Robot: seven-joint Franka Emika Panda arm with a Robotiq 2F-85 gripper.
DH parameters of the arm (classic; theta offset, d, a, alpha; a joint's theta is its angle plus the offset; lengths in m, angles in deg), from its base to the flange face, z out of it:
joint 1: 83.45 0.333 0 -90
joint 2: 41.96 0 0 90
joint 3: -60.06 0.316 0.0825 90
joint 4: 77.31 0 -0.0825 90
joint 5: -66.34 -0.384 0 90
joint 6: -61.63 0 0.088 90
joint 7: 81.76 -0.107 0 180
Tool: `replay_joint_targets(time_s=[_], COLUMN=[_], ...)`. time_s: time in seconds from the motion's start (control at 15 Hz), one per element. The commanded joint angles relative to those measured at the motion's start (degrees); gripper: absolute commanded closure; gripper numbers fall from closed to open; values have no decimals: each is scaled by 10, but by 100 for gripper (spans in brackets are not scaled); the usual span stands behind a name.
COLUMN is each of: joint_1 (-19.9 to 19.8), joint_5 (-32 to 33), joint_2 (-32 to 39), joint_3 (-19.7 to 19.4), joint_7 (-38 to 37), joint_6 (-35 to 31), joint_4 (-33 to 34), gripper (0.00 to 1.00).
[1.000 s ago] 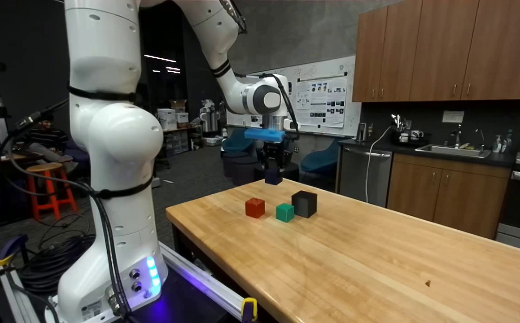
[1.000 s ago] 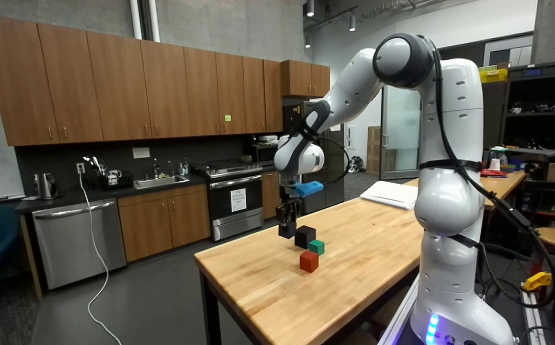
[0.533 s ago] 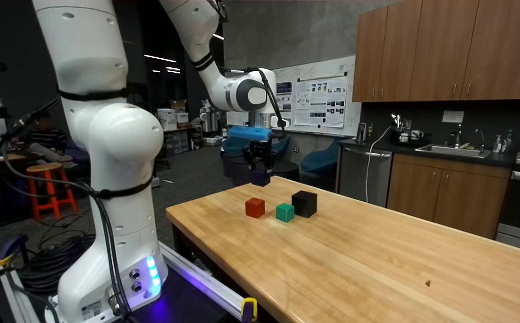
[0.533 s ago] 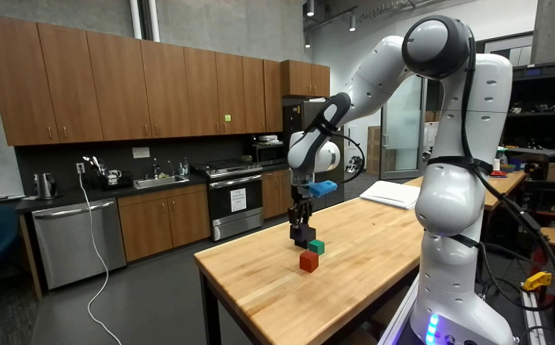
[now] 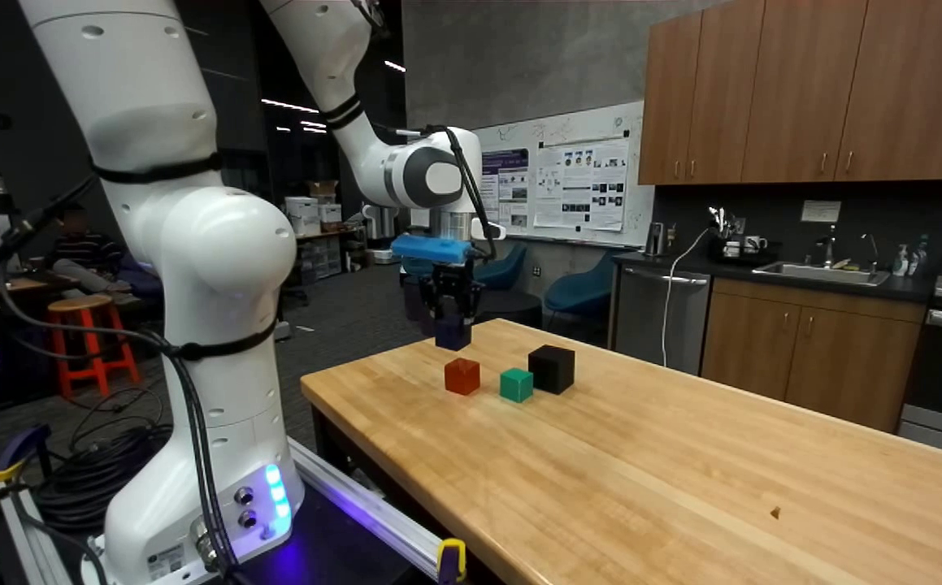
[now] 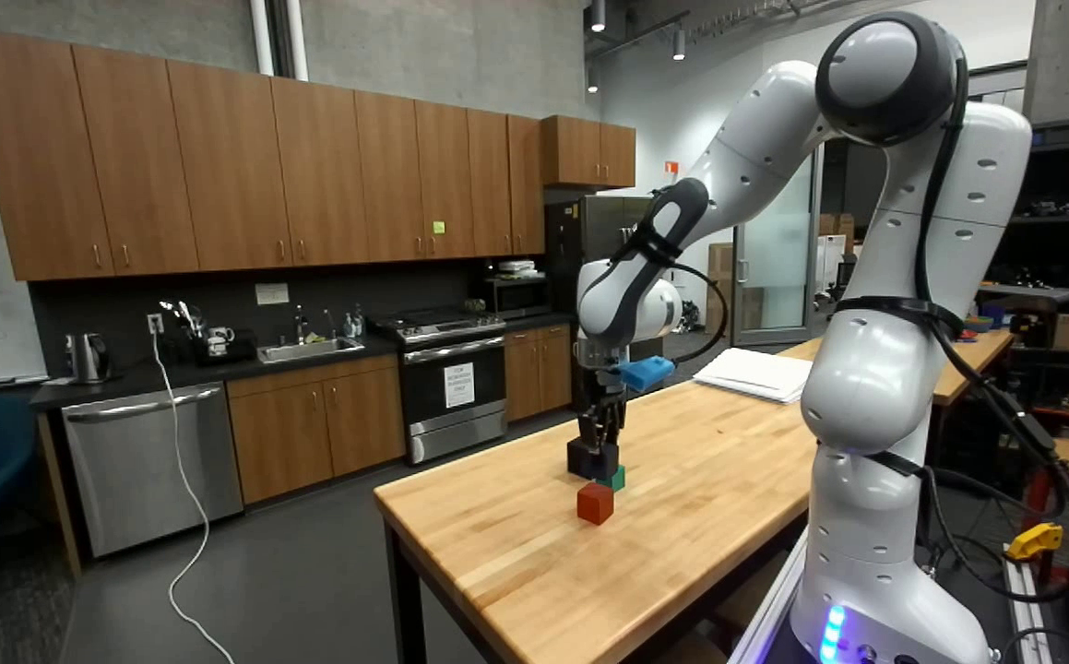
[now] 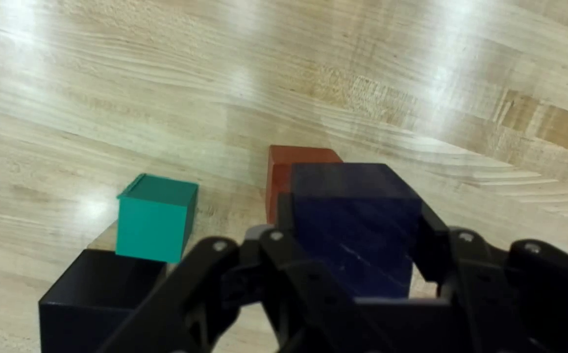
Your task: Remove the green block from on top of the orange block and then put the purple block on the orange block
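Far left, in an exterior view: the white arm (image 5: 219, 236), bent out over the table (image 5: 641, 471) so its wrist comes down by the orange block (image 5: 462, 378). Next, the gripper (image 5: 452, 313), pointing down, pinching the purple block (image 5: 453, 335) between its fingers by two opposite sides; I take that hold as meant to leave the underside free for landing. Purple hangs in the air above the orange block, slightly left of it from here. Whether truly centred, I can't tell; I'd expect some lining-up before lowering. Orange itself: on the table, nothing resting on it, so ready as a base. Green block (image 5: 516, 385): on the table, right of orange, near but apart; first half looks done. Black cube (image 5: 552, 370): farther right of orange, larger-looking; no part in this job, I judge, though easily mistaken for purple.
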Motion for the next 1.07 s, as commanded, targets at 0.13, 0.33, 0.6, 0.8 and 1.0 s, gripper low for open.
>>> replay_joint_targets(time_s=[0.13, 0.33, 0.6, 0.8, 1.0], joint_1=[7, 8, 6, 6, 11], joint_5=[26, 37, 56, 58, 47], joint_2=[-21, -5, -3, 2, 9], joint_3=[-2, 1, 6, 7, 5], joint_7=[-24, -34, -68, -90, -93], joint_6=[-19, -26, -28, -25, -27], joint_4=[-35, -27, -26, -22, -19], gripper=[70, 70, 70, 70, 70])
